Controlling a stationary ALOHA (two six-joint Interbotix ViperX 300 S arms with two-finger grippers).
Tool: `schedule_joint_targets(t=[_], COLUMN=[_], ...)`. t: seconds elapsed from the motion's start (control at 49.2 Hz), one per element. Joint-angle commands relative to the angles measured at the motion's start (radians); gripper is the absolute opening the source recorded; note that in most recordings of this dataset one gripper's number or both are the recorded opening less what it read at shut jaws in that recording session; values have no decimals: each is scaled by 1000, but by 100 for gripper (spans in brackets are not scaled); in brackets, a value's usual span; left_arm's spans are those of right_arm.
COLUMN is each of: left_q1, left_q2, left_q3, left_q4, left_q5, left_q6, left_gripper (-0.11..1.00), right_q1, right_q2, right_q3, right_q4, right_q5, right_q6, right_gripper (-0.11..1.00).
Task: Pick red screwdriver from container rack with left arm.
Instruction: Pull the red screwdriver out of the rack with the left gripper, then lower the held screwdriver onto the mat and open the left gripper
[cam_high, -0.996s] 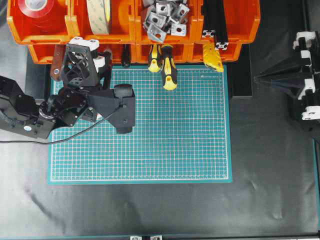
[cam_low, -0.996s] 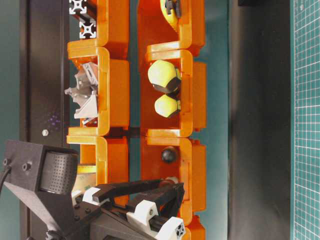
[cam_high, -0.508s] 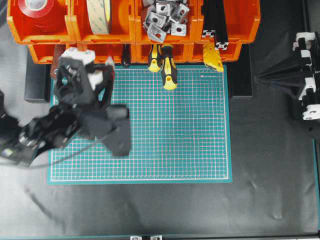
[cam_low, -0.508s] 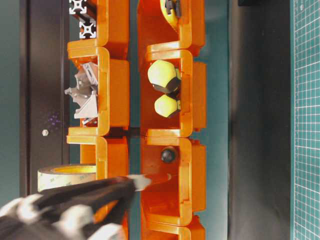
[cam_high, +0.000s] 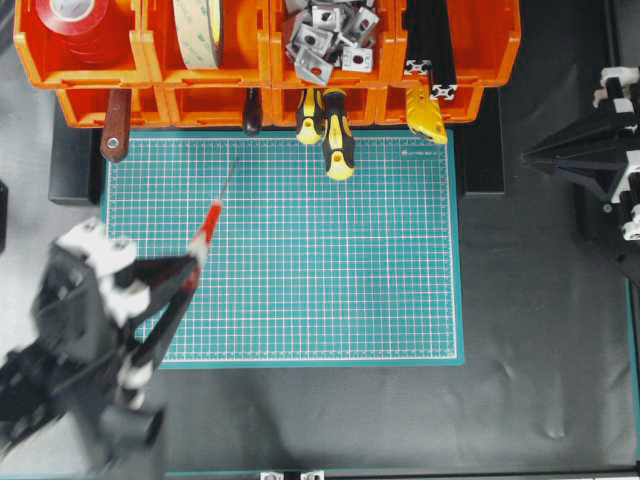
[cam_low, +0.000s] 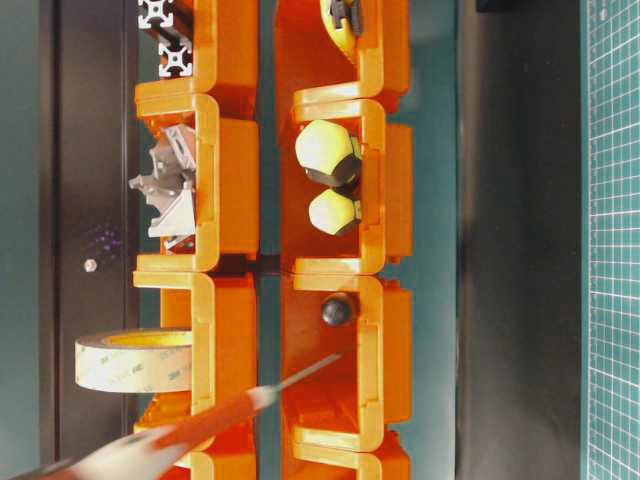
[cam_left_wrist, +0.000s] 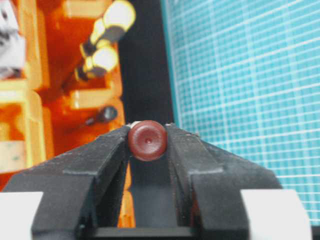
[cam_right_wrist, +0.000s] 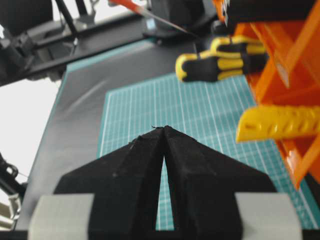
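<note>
The black lattice-framed left gripper (cam_left_wrist: 148, 145) is clamped on the round butt of the slim red-handled screwdriver with thin steel shaft (cam_high: 208, 226), which is clear of the orange plastic container rack (cam_high: 250, 60) and out over the green gridded cutting mat (cam_high: 350, 260). The pick appears nearly complete; the next move only calls for a secure carry. The thick yellow-and-black screwdrivers (cam_high: 330, 130) and dark red-brown flat handle (cam_high: 115, 125) hang from the rack, well apart from the tool; the black right gripper (cam_right_wrist: 164, 131), off the mat's far side, has its fingertips together and holds nothing

Black tabletop (cam_high: 540, 330), green cutting mat (cam_high: 340, 260)
</note>
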Motion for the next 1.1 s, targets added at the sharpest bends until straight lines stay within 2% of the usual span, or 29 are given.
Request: schedule_joint_targets(t=[0.0,0.142,0.325,0.508,0.651,1.077], left_q1=[-35,-38,26,120,186,299], left_q2=[6,58,106,153,179,179], left_q3=[-63,-52,26,100,135,166], left_q4=[5,5,5,3,5,5], left_q5=[-6,-95,-233,-437,-545,-681], left_q6=[8,28,29,29,29,35], left_gripper=[24,24,24,24,24,24], right_q1=[0,5,6,6,6,6], right_q2=[3,-3,-8,-21,-35,-37], right_q3=[-40,-44,-46,-57,-67,-67], right_q4=[3,2,3,3,2,2], right_q5=[31,100,137,149,178,201], right_q6=[32,112,172,173,173,173], right_gripper=[0,0,0,0,0,0])
